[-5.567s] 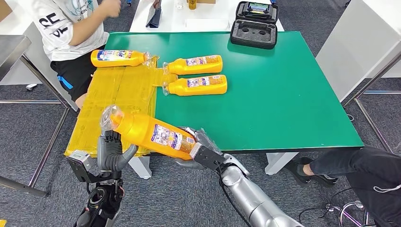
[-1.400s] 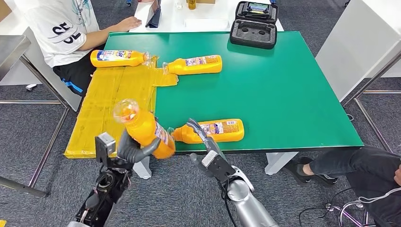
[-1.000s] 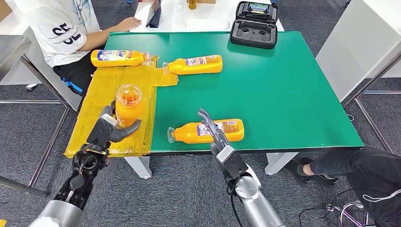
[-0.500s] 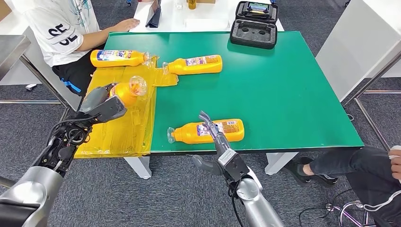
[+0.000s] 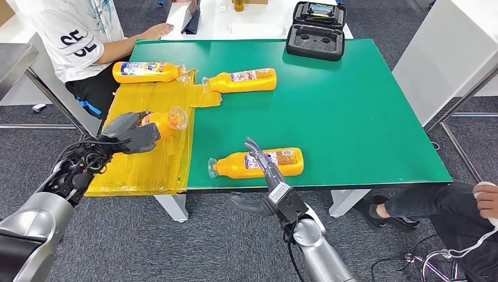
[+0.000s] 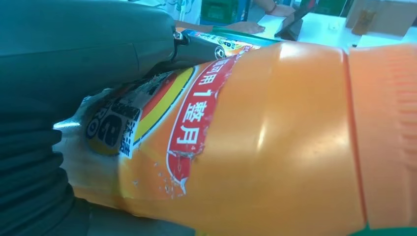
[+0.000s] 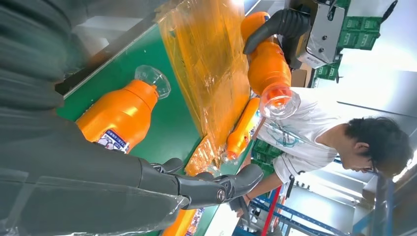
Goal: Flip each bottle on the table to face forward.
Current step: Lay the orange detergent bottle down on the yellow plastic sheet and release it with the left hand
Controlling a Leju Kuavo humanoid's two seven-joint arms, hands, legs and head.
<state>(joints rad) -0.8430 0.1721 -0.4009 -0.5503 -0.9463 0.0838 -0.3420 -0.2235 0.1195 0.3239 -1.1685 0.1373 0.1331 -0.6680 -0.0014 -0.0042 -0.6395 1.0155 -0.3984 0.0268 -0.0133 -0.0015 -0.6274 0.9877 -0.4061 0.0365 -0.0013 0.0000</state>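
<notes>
My left hand [image 5: 130, 131] grips an orange bottle [image 5: 166, 120] lying almost level over the yellow mat [image 5: 141, 167], clear cap towards the table's middle. In the left wrist view the bottle [image 6: 275, 142] shows its red and yellow label beside the left hand [image 6: 74, 54]. A second orange bottle [image 5: 258, 163] lies at the green table's front edge, white label up, cap to the left. My right hand [image 5: 269, 179] is open at that edge, fingers reaching over this bottle [image 7: 123, 115] and holding nothing. Two more bottles [image 5: 147, 71] [image 5: 241, 80] lie at the back left.
A person [image 5: 76, 35] sits at the table's far left corner, one hand on the white table [image 5: 235, 23] behind. An open black case [image 5: 316, 29] stands at the green table's [image 5: 352, 106] back edge. Another person's leg [image 5: 446, 205] is at the lower right.
My left hand has swung its bottle from upright to nearly level over the yellow mat and moved it a little towards the table's middle. My right hand stays by the front bottle.
</notes>
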